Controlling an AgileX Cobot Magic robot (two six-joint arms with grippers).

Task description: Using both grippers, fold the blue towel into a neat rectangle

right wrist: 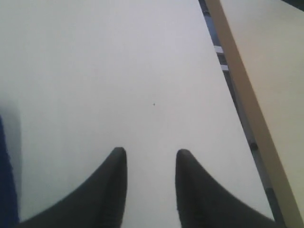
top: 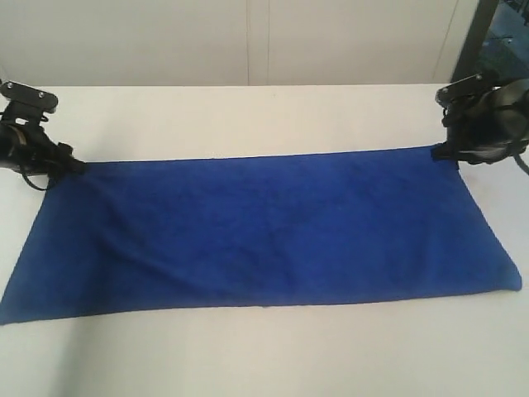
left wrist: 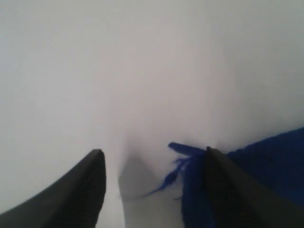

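The blue towel [top: 256, 231] lies spread flat and long across the white table [top: 264, 356]. My left gripper [top: 73, 164] sits at the towel's far left corner. In the left wrist view it [left wrist: 153, 159] is open, and the frayed corner of the towel [left wrist: 190, 166] lies between the fingers, against one of them. My right gripper [top: 442, 153] is at the towel's far right corner. In the right wrist view it [right wrist: 151, 154] is open over bare table, with only a strip of the towel [right wrist: 5, 190] showing at the picture's edge, outside the fingers.
A pale wall [top: 248, 41] runs behind the table's far edge. A dark post [top: 475, 37] stands at the back right. In the right wrist view the table's edge [right wrist: 223, 61] shows with a beige panel [right wrist: 266, 71] beyond a dark gap.
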